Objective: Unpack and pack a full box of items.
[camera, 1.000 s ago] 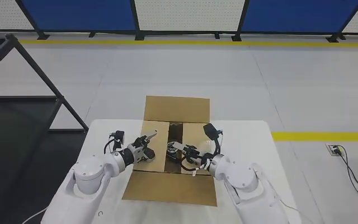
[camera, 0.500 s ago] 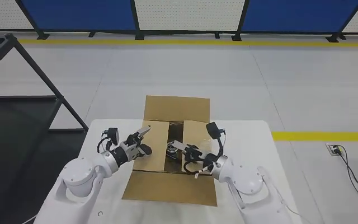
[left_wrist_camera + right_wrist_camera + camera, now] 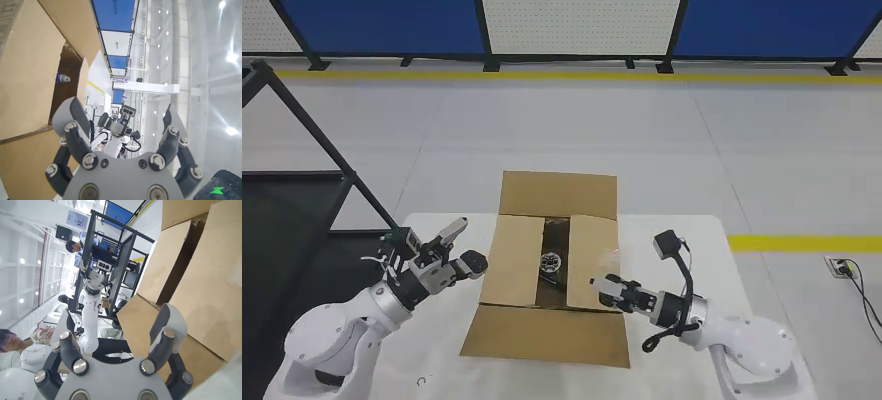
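Note:
A brown cardboard box (image 3: 517, 262) stands mid-table. Its far and near flaps lie spread outward, and its two side flaps leave a narrow gap. Dark items (image 3: 551, 263) show through that gap. In the left wrist view a blue-capped can (image 3: 62, 78) sits inside the box (image 3: 28, 75). My left gripper (image 3: 466, 248) hovers just off the box's left side, open and holding nothing (image 3: 122, 113). My right gripper (image 3: 602, 289) is over the near right corner of the box, also open and holding nothing (image 3: 115, 321), with the box's flaps (image 3: 200, 279) beside it.
The white table (image 3: 432, 232) extends a little on each side of the box. A black metal frame (image 3: 312, 140) stands off the table's left edge. Blue and white partition panels (image 3: 582, 25) stand far behind.
Both grippers have pulled away from the box's gap. The left one moved left off the left flap. The right one drew back toward the near right corner.

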